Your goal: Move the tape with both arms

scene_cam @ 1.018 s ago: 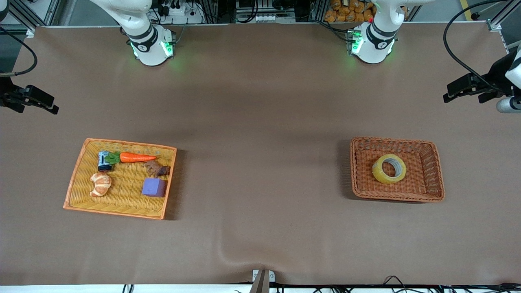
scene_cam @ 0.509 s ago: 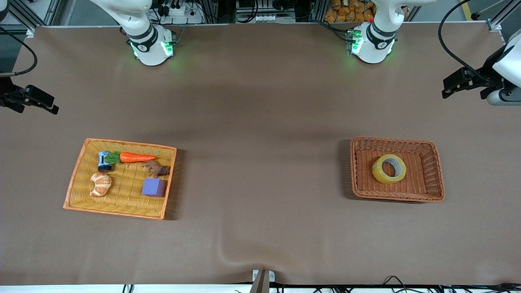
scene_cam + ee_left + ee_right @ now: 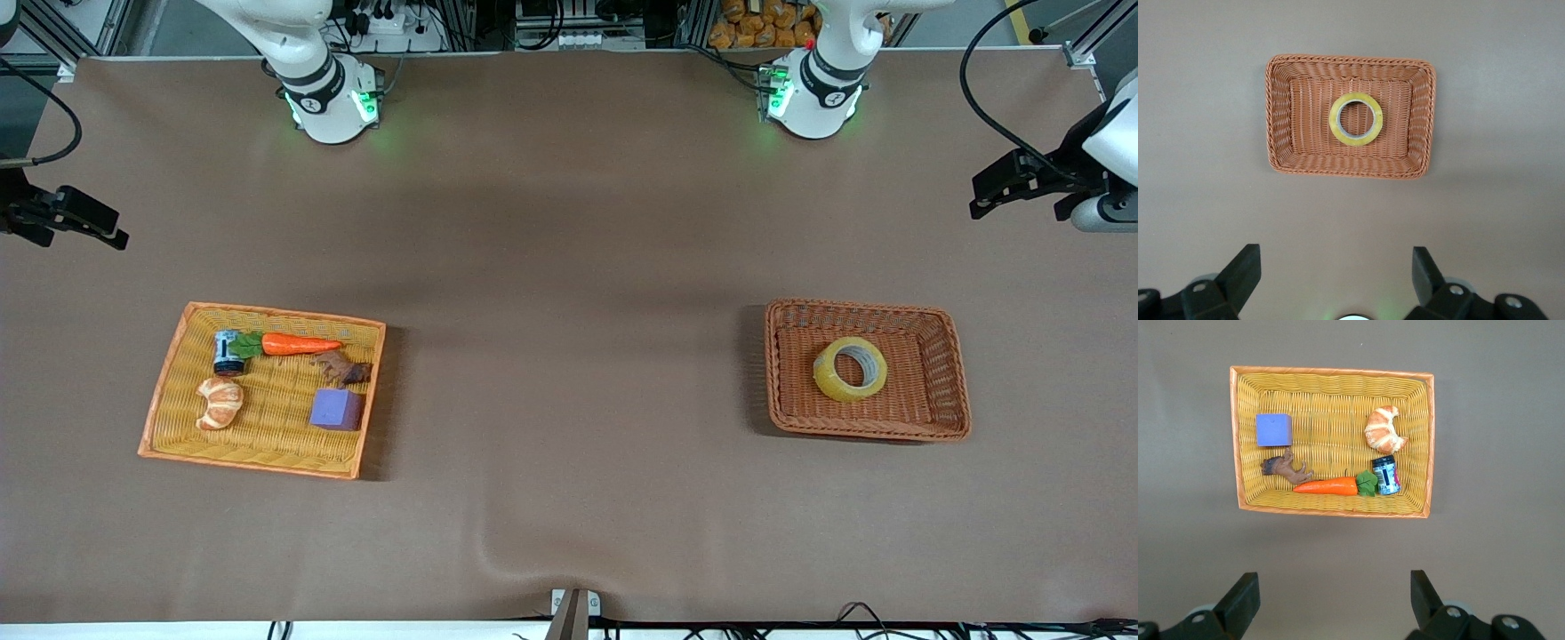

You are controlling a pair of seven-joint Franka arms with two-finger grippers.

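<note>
The tape, a yellowish ring with a grey core, lies flat in a brown wicker basket toward the left arm's end of the table. It also shows in the left wrist view, inside the basket. My left gripper is up in the air at that end of the table, off to the side of the basket, open and empty. My right gripper hangs at the right arm's end, open and empty, and waits.
A yellow wicker basket toward the right arm's end holds a carrot, a croissant, a purple cube, a brown toy animal and a small can. A brown cloth with a ripple covers the table.
My left arm's hand has shifted a little at its end of the table. The right arm, the tape and both baskets have not moved.
</note>
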